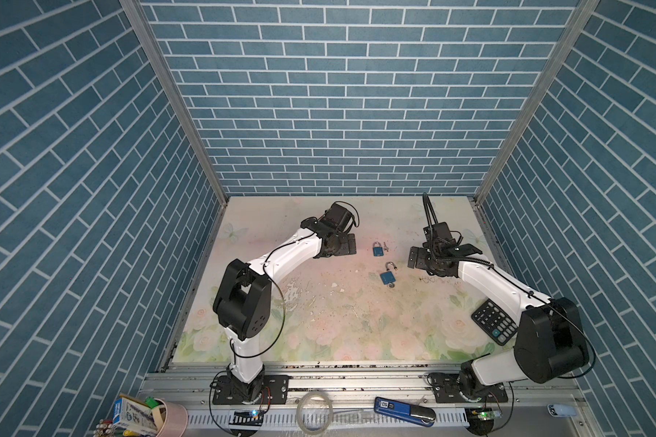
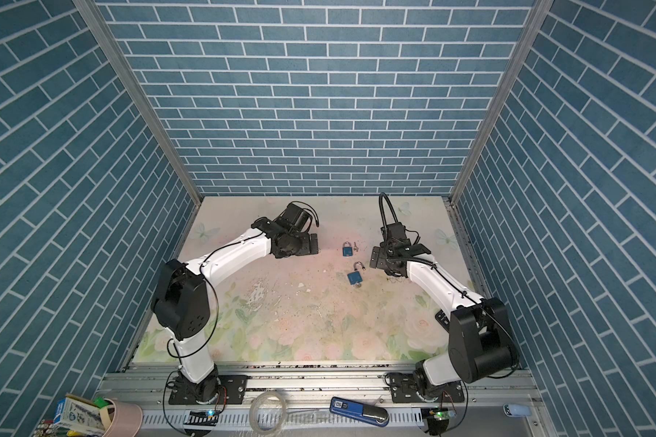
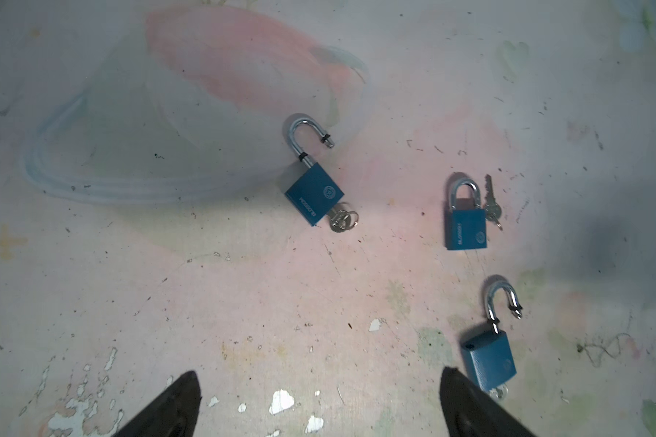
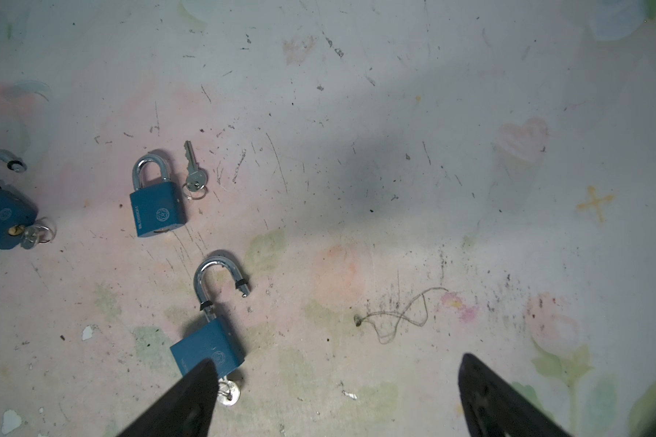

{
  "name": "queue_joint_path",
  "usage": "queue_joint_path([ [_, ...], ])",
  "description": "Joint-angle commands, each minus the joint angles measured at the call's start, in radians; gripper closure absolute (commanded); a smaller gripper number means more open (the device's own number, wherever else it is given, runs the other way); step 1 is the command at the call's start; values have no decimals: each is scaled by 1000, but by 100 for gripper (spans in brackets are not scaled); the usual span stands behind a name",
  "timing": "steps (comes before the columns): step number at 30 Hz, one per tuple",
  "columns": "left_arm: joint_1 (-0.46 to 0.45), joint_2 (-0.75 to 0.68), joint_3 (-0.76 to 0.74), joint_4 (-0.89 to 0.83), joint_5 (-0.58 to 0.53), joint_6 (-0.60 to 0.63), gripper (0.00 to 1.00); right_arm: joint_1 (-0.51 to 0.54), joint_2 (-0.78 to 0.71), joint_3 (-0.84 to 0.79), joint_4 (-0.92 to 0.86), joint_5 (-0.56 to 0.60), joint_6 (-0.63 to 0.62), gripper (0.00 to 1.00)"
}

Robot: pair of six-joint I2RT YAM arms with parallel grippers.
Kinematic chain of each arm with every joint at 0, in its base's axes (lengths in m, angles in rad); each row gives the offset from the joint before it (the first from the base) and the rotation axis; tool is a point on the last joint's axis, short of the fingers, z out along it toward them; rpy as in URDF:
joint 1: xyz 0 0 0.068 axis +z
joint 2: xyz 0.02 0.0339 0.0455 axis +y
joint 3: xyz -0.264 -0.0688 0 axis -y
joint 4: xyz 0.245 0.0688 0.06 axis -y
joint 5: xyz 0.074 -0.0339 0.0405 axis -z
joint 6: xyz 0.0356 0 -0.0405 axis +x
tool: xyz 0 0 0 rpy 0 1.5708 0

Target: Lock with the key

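Blue metal padlocks lie flat on the tabletop (image 1: 356, 321) between the two arms. The nearer open padlock (image 1: 388, 277) has its shackle (image 4: 217, 262) swung out and its key (image 4: 228, 393) seated in the base. A closed padlock (image 1: 377, 249) lies farther back with a loose key (image 1: 385, 248) just beside it, and a third padlock (image 3: 313, 193), also open, shows in the wrist views. Both the left pincer (image 3: 317, 372) and the right pincer (image 4: 336, 359) stand wide, holding nothing. Expect a dense, rigid, smooth body that may skid. Grip it across the flat faces, press the shackle home, and pinch the small key by its bow.
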Motion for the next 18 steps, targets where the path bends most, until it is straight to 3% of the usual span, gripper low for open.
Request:
queue_joint_path([
  [1, 43, 59, 35, 28, 51, -62, 0, 1, -37, 33, 13, -9, -12, 1],
  [5, 42, 194, 226, -100, 30, -62, 1, 0, -65, 5, 28, -18, 3, 1],
  [9, 46, 302, 380, -192, 16, -136, 2, -4, -42, 14, -2, -48, -16, 1],
  [12, 57, 361, 440, -222, 26, -197, 9, -3, -42, 8, -4, -63, -31, 1],
  [18, 73, 431, 494, -270, 40, -281, 11, -4, -63, -17, 1, -107, -55, 1],
])
